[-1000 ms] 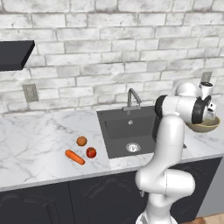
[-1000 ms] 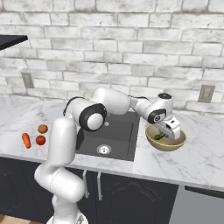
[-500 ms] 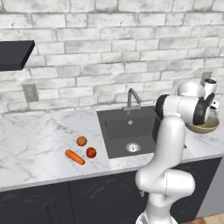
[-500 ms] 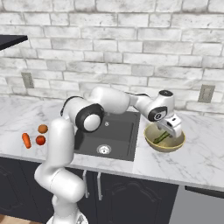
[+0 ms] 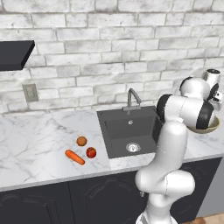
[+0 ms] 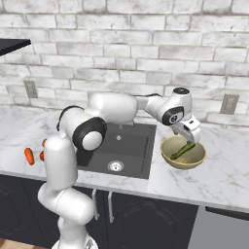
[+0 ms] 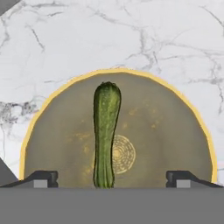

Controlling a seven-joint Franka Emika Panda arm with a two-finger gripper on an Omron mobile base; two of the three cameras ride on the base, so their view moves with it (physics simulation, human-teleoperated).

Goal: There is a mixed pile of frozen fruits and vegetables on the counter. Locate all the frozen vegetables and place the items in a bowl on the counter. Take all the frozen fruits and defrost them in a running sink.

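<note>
The dark green stick (image 7: 105, 135) lies loose in the tan bowl (image 7: 57, 100), between my spread fingertips (image 7: 41, 178). My gripper (image 6: 187, 133) hangs open just above the bowl (image 6: 168, 154) and the green stick (image 6: 183, 151), right of the sink (image 6: 119, 148), holding nothing. Left of the sink (image 5: 129, 131) on the white counter (image 5: 35, 144) lie the orange carrot (image 5: 75, 157), the dull orange fruit (image 5: 81, 141) and the red fruit (image 5: 91, 152). My arm hides most of the bowl (image 5: 205, 128) in the left base view.
A curved grey faucet (image 5: 131, 98) stands behind the basin, with the silver drain (image 6: 115, 166) at the basin's bottom. A brick wall with an outlet (image 6: 227, 103) backs the counter. A dark shelf (image 5: 15, 54) hangs at the upper left. Bare marble surrounds the bowl.
The gripper has gone from shut to open and let go of the green stick, which now lies in the bowl. The hand has lifted slightly.
</note>
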